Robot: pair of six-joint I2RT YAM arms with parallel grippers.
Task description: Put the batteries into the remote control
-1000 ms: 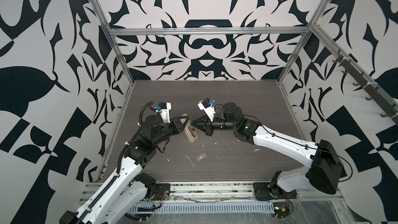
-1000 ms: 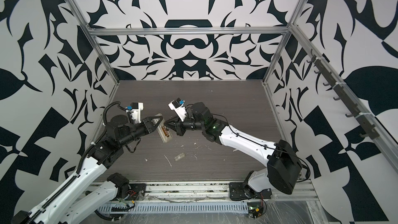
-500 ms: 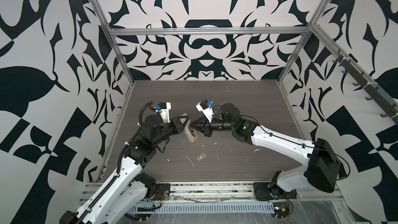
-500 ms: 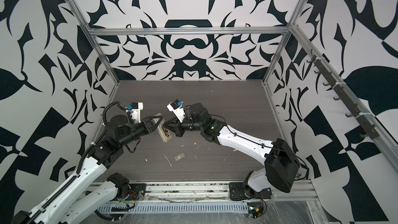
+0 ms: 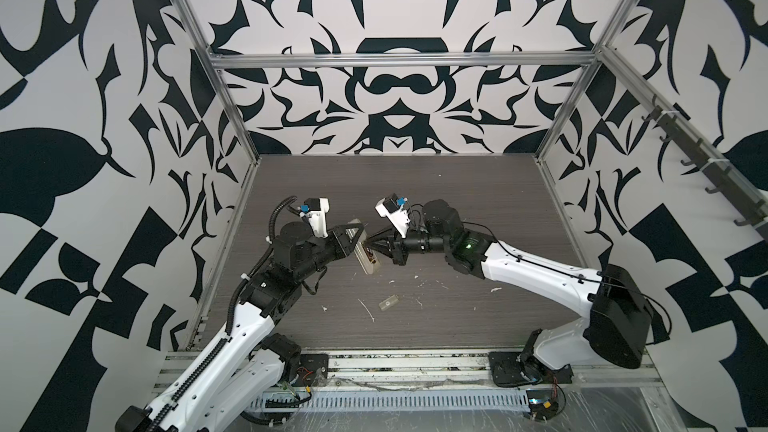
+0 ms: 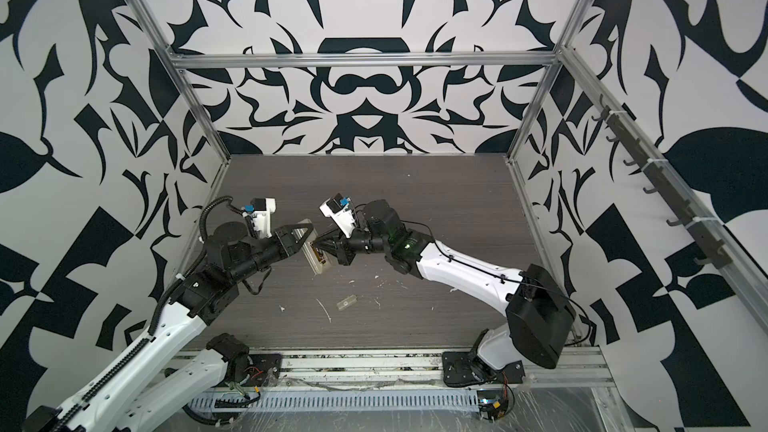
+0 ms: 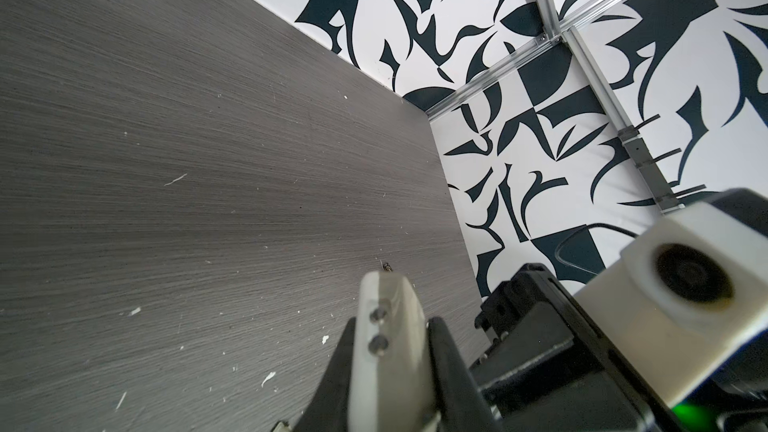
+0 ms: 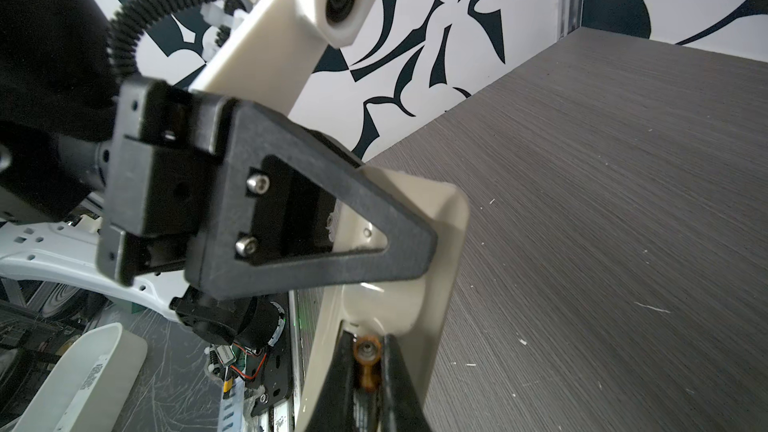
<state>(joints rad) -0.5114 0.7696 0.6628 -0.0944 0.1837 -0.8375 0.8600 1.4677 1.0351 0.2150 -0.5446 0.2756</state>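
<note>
The left gripper [image 5: 358, 236] is squeezed tight on the remote control [image 5: 369, 263] and holds it tilted over the table [image 5: 457, 201]; the right gripper [image 8: 365, 347] is pinched on a battery [image 8: 366, 369], right at the remote's open back; a small clear cover [image 5: 388, 303] lies on the table nearby.

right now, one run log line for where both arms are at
stage: battery insertion | left gripper: shut on remote control | right gripper: shut on battery, at the recess | cover: lying on table
</note>
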